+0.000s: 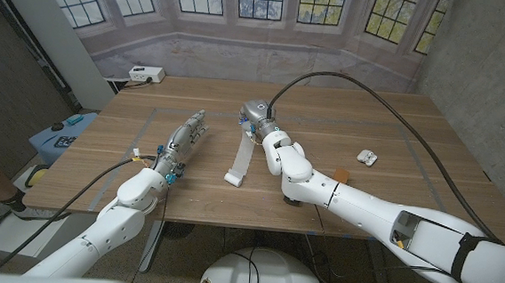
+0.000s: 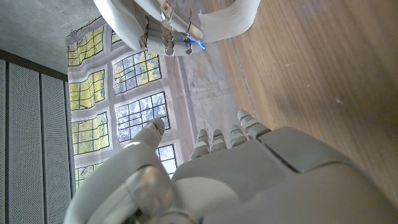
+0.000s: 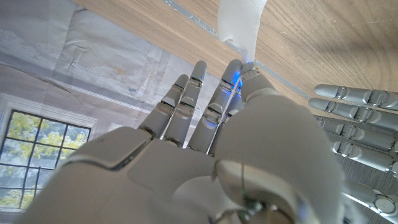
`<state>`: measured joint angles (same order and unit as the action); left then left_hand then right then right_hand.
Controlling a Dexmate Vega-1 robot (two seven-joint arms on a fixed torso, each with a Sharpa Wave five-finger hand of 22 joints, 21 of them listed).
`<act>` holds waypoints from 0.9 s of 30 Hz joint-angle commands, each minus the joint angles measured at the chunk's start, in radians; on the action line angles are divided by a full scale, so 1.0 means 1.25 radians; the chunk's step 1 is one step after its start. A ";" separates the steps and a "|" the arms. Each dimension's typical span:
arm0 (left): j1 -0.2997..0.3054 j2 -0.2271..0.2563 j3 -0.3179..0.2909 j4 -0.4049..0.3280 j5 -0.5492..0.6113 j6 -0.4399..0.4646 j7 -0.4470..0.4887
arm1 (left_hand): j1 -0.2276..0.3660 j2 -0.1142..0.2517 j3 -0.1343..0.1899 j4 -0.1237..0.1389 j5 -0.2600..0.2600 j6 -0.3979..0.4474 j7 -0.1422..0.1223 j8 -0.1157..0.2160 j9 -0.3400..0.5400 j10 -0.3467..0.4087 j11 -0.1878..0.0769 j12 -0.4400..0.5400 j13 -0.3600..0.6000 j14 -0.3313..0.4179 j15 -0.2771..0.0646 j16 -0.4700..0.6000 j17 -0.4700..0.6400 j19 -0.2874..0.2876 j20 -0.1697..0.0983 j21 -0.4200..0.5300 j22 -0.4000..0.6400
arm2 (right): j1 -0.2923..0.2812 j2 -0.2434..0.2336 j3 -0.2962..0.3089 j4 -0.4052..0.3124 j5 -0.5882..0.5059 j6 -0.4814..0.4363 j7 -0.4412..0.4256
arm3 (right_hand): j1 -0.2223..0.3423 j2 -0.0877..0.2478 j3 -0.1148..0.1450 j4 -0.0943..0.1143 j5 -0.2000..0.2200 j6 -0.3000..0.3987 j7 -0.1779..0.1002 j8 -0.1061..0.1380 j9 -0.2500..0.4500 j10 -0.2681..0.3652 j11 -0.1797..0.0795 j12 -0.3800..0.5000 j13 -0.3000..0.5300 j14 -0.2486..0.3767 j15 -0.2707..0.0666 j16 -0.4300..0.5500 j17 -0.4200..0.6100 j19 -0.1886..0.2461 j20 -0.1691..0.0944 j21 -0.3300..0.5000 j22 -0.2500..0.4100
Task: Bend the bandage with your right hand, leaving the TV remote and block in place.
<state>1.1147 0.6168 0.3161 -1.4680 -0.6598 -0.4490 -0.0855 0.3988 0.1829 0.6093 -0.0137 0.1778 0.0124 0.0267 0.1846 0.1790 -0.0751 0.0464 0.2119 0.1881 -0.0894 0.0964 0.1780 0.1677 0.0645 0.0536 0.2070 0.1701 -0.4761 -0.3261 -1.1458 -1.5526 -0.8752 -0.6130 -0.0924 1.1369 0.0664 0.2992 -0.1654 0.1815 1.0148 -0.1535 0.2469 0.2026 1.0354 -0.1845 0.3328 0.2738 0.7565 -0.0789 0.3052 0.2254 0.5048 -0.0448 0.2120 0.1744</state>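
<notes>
Staged lab: printed window backdrop (image 1: 243,16), wooden table (image 1: 396,125), cables.

The wooden table (image 1: 396,125) carries a white bandage (image 1: 239,166), a small white object (image 1: 367,157) and an orange piece (image 1: 342,175).

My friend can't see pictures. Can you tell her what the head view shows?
The robot's right hand holds up the far end of a white bandage whose near end lies on the wooden table. The left hand waits above the table beside it, and a small white object sits off to the right.
</notes>
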 commanded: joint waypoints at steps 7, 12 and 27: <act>0.001 0.006 -0.009 0.002 -0.002 -0.009 -0.006 | 0.010 0.000 -0.003 -0.002 0.001 -0.001 0.000 0.000 0.001 0.002 -0.003 -0.002 0.004 0.002 0.005 0.001 0.002 0.008 0.000 -0.002 0.004 | -0.008 0.014 -0.010 -0.022 -0.019 -0.029 0.023 | 0.008 0.000 -0.005 -0.001 0.005 0.006 0.000 -0.004 0.002 0.006 0.001 0.004 0.001 0.008 -0.123 0.005 0.004 0.007 -0.065 -0.001 0.003; 0.001 0.007 -0.010 0.002 -0.004 -0.012 -0.010 | 0.010 0.000 -0.003 -0.002 0.002 -0.001 0.000 0.000 0.001 0.002 -0.004 -0.002 0.004 0.001 0.006 0.001 0.002 0.008 0.000 -0.003 0.004 | -0.014 0.015 -0.012 -0.033 -0.027 -0.045 0.028 | 0.010 0.001 -0.006 -0.001 0.005 0.007 0.003 -0.005 0.002 0.007 0.000 0.004 0.001 0.008 -0.123 0.005 0.004 0.007 -0.064 -0.001 0.003; -0.009 0.008 -0.007 0.010 -0.006 -0.017 -0.029 | 0.011 0.001 -0.004 -0.003 0.001 -0.001 0.000 0.000 0.001 0.002 -0.004 -0.002 0.004 0.001 0.006 0.001 0.002 0.009 0.000 -0.004 0.004 | -0.033 0.010 -0.016 -0.079 -0.062 -0.089 0.044 | 0.013 0.002 -0.009 0.000 0.005 0.012 0.003 -0.005 0.002 0.010 0.003 0.005 0.001 0.010 -0.122 0.005 0.004 0.007 -0.064 -0.001 0.003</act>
<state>1.1113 0.6248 0.3052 -1.4609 -0.6654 -0.4657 -0.1075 0.3988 0.1829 0.6052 -0.0179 0.1778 0.0124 0.0267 0.1846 0.1790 -0.0751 0.0465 0.2119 0.1881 -0.0894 0.0964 0.1780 0.1678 0.0643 0.0536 0.2033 0.1700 -0.5019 -0.3108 -1.1624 -1.6145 -0.9247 -0.6900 -0.0526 1.1412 0.0702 0.2920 -0.1666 0.1808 1.0202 -0.1481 0.2412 0.2024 1.0407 -0.1791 0.3322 0.2738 0.7565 -0.0788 0.3052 0.2254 0.5048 -0.0448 0.2120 0.1744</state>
